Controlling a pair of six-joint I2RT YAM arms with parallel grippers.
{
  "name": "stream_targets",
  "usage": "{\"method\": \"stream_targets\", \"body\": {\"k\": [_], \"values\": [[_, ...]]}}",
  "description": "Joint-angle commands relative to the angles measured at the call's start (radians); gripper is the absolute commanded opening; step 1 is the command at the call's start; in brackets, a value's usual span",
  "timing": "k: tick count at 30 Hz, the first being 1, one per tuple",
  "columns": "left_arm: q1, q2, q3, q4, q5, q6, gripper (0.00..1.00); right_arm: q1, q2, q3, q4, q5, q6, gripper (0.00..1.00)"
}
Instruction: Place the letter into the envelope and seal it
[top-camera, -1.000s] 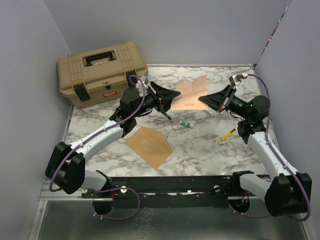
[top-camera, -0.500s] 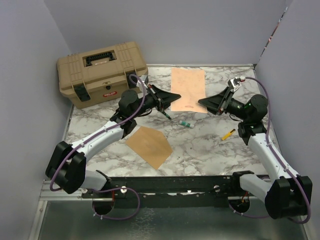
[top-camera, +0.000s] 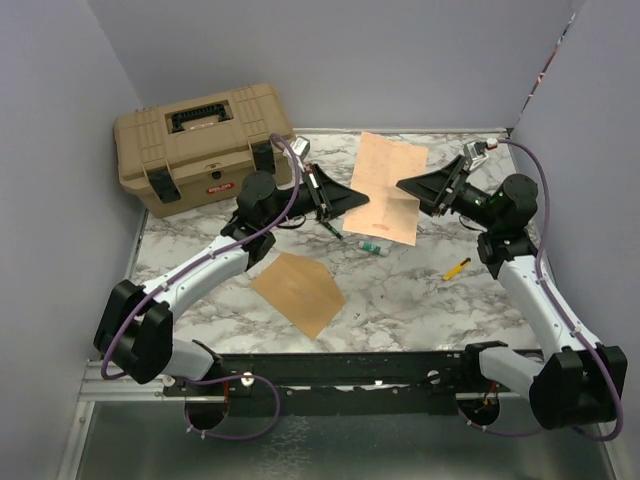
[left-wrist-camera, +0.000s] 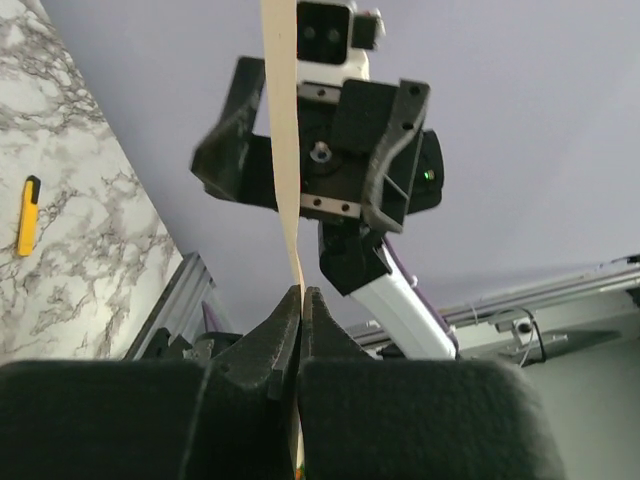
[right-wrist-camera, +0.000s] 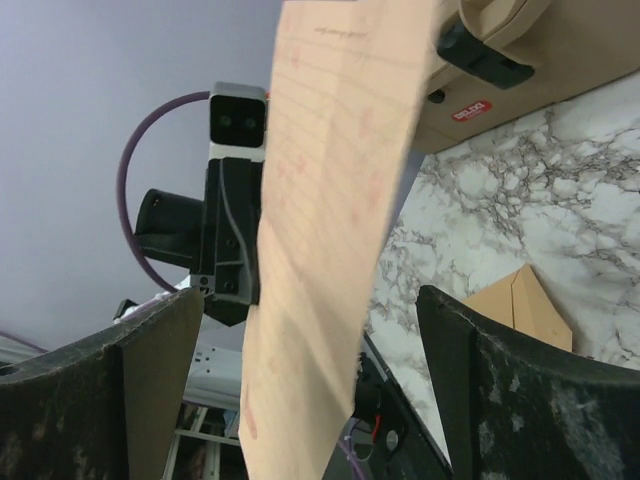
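The letter (top-camera: 388, 188), a pale peach sheet, hangs above the back middle of the table between both arms. My left gripper (top-camera: 360, 200) is shut on its lower left edge. In the left wrist view the letter (left-wrist-camera: 283, 180) shows edge-on, rising from the closed gripper (left-wrist-camera: 301, 294). My right gripper (top-camera: 403, 186) is open beside the sheet's right edge. In the right wrist view the letter (right-wrist-camera: 330, 230) stands loose between the spread fingers (right-wrist-camera: 150, 370) of that gripper (right-wrist-camera: 310, 300). The brown envelope (top-camera: 298, 290) lies flat on the marble near the front, also visible as a corner of envelope (right-wrist-camera: 522, 305).
A tan toolbox (top-camera: 200, 145) sits at the back left. A small white and green tube (top-camera: 371, 247) lies below the letter, and a yellow utility knife lies to the right. Grey walls close in the table on three sides.
My right gripper opened and let go of the letter while my left gripper shut on it. The sheet rose and tilted more upright.
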Motion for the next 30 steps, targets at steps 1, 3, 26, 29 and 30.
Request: {"method": "stream_targets", "body": {"k": [1,3,26,29,30], "values": [[0.010,-0.012,0.045,-0.036,0.103,0.086,0.00,0.003,0.042,0.051,0.056,0.037,-0.041,0.88],[0.018,-0.018,0.052,-0.099,0.103,0.114,0.00,0.004,0.046,0.071,0.089,0.025,-0.039,0.77],[0.039,-0.015,0.178,-0.310,0.104,0.297,0.00,0.004,-0.103,0.271,-0.334,-0.288,-0.483,0.60],[0.040,-0.023,0.184,-0.321,0.174,0.371,0.00,0.004,-0.102,0.303,-0.469,-0.177,-0.562,0.76],[0.039,-0.025,0.189,-0.322,0.204,0.386,0.00,0.004,-0.098,0.295,-0.475,-0.173,-0.585,0.79]]}}
